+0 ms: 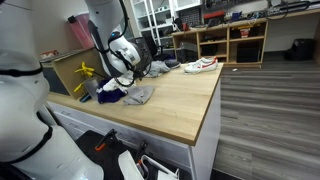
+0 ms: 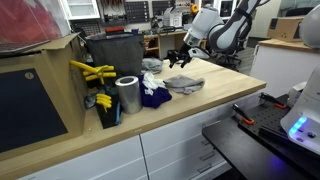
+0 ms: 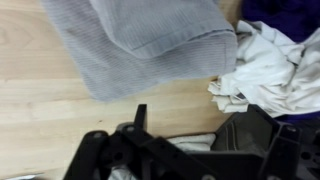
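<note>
1. At the bottom of the wrist view, the gripper [image 3: 150, 145] hangs over bare wooden surface [image 3: 50, 110], its fingers [image 3: 139, 116] spread apart and holding nothing.
2. Just beyond, filling the upper middle of the frame, lies the gray cloth [image 3: 140, 40], folded thick (its lower edge is nearest the fingers).
3. Best, I judge, to come straight down on that fold and pinch both layers.
4. Right of it, the white cloth [image 3: 265, 65] touches the gray one; keep clear of it, and of the purple cloth [image 3: 285, 12] in the upper right corner.
</note>
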`<state>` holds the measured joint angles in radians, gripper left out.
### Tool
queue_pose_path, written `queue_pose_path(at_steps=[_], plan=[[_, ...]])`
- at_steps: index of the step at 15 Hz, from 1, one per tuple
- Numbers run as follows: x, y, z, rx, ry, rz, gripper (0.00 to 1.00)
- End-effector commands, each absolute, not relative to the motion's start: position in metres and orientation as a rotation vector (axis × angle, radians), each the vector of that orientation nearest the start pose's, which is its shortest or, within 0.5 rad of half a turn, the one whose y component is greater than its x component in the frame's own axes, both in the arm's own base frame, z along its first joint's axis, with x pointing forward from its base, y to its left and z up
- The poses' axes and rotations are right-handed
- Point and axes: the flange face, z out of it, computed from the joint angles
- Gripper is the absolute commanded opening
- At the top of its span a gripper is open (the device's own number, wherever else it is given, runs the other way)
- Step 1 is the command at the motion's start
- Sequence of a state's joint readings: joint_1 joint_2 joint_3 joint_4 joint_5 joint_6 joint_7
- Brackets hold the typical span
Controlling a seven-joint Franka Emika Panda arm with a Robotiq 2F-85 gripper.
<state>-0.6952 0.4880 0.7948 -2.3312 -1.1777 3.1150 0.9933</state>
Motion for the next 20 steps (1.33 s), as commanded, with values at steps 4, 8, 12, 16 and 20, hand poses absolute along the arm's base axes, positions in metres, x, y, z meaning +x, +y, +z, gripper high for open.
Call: queue_pose_path(at_steps=[4,8,12,16,20], plan=[[0.523,0.087,0.241,-2.947,-0.299,-0.474,1.00],[0.532,0.065,0.243,-2.986,-0.315,-0.388,1.00],[0.538,0.047,0.234,-2.957,-0.282,-0.402,0.72],[0.538,0.052,0.219,-2.928,-0.271,-0.463,0.42],[0.533,0.067,0.202,-2.917,-0.252,-0.466,0.12]])
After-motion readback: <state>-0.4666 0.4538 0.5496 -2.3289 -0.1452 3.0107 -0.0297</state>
